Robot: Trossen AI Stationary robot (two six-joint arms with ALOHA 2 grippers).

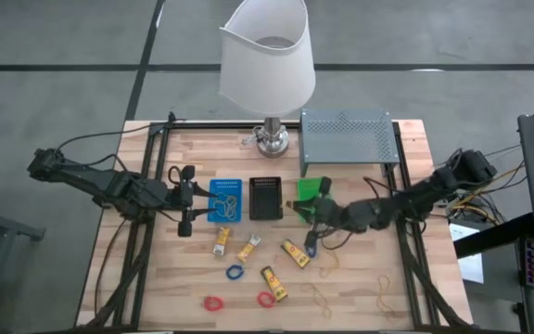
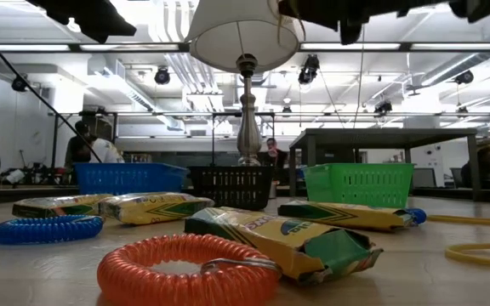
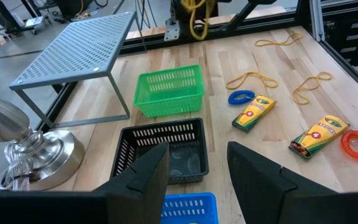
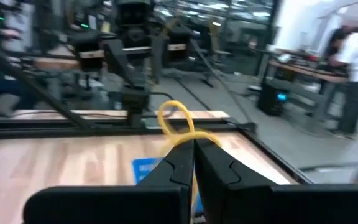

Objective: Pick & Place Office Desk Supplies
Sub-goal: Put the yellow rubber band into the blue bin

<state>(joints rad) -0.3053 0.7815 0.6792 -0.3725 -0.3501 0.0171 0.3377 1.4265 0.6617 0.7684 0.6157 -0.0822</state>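
Note:
My right gripper (image 1: 306,223) is above the table by the green tray (image 1: 311,190) and is shut on a thin yellow rubber band (image 4: 178,123). My left gripper (image 1: 185,199) waits open just left of the blue tray (image 1: 226,199), which has rubber bands in it. Yellow packets (image 1: 248,249), a blue ring (image 1: 235,273) and red rings (image 1: 265,299) lie flat on the near half of the table. More rubber bands (image 1: 327,269) lie to the right. In the left wrist view the open fingers (image 3: 148,174) frame the black tray (image 3: 163,149). My right gripper pinches the rubber band between its two shut fingers (image 4: 219,171). A loop of the band (image 4: 166,115) sticks out past the fingertips, lifted clear of the table. Which stretch of the band is clamped is hidden by the fingers.
A lamp (image 1: 269,139) with a white shade stands at the far edge, and a grey perforated shelf (image 1: 346,134) is to its right. The blue, black (image 1: 265,198) and green trays sit in a row mid-table. Black frame rails run along both sides. People stand in the room behind.

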